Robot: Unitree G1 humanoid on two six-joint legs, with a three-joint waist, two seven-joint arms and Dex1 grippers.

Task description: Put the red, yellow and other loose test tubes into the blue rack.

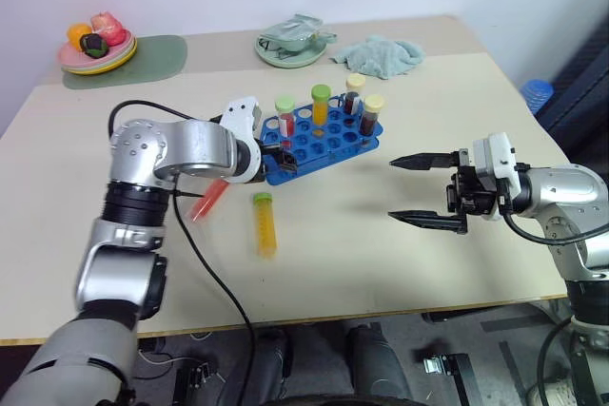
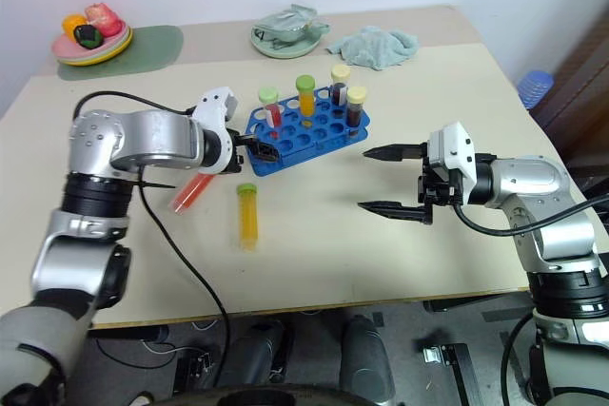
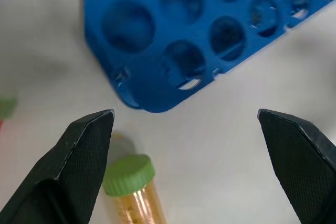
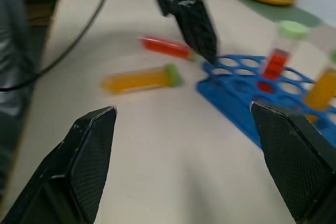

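Left gripper (image 1: 282,153), fingers spread and empty, is held at the near corner of the blue rack (image 1: 328,141); the rack could be nudged if it is lowered carelessly. Right gripper (image 1: 417,190) is spread, empty. Yellow tube (image 1: 264,223) lies flat just before the rack, its long axis running toward the robot, cap rackward; red tube (image 1: 208,201) lies slantwise beside it.
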